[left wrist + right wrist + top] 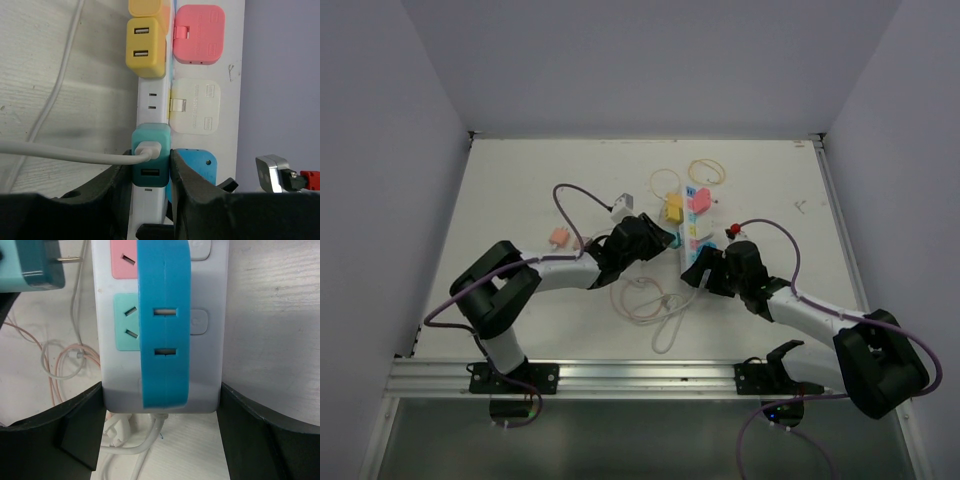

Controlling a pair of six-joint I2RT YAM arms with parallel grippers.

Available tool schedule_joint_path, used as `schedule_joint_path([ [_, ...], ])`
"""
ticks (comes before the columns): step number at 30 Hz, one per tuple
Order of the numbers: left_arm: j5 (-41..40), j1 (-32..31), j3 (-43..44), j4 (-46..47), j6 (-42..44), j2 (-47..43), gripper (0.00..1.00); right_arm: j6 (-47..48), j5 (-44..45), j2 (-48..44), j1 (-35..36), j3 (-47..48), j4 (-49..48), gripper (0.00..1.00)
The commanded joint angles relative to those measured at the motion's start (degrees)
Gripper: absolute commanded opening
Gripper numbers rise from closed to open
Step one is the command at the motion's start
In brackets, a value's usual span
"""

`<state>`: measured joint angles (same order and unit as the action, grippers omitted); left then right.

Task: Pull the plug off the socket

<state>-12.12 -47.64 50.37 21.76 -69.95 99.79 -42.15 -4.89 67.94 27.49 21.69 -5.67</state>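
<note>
so the socket (694, 228) is laid lengthwise near the middle of the table (520, 190), cord end pointed toward the arms. the teal plug (150, 150) is clenched between the left fingers (184, 187), one pressed on each side of it. a white usb cable (50, 150) is stuck into its face and trailed off to the left.

in the right wrist view one bare metal prong (67, 260) can be seen sticking out of the plug toward the socket, so it's at least partly backed out. whether it's fully free can't be told from here.

the cord end of the socket is grasped by the right fingers (250, 440), spread wide with one set against each long side. a blue usb plug is plugged in right there, with a teal outlet face (125, 322) and a pink one (124, 260) shown beside it.

further along, a cream plug (195, 106) and a pink plug (199, 35) are plugged in, and a yellow usb adapter (145, 47) is sat against the strip past the teal plug. a loose pinkish cable (642, 300) is coiled on the table near the arms, and an orange loop (706, 170) is left by the far end of the socket.
</note>
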Motion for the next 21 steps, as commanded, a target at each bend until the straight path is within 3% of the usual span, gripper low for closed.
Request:
schedule_joint_path([
  [1, -2.03, 0.35, -0.62, 5.04, -1.32, -3.99, 0.0, -0.92, 3.21, 2.02, -0.68, -1.13, 4.09, 0.0],
  [9, -2.56, 2.19, -3.26, 3.47, -1.07, -8.99, 0.0, -1.09, 3.74, 1.58, -0.85, -1.56, 4.44, 0.0],
  [21, 1.92, 19.4, -7.12, -10.06, 7.81, -23.23, 0.0, -1.44, 3.65, 1.58, -1.47, -1.83, 4.18, 0.0],
])
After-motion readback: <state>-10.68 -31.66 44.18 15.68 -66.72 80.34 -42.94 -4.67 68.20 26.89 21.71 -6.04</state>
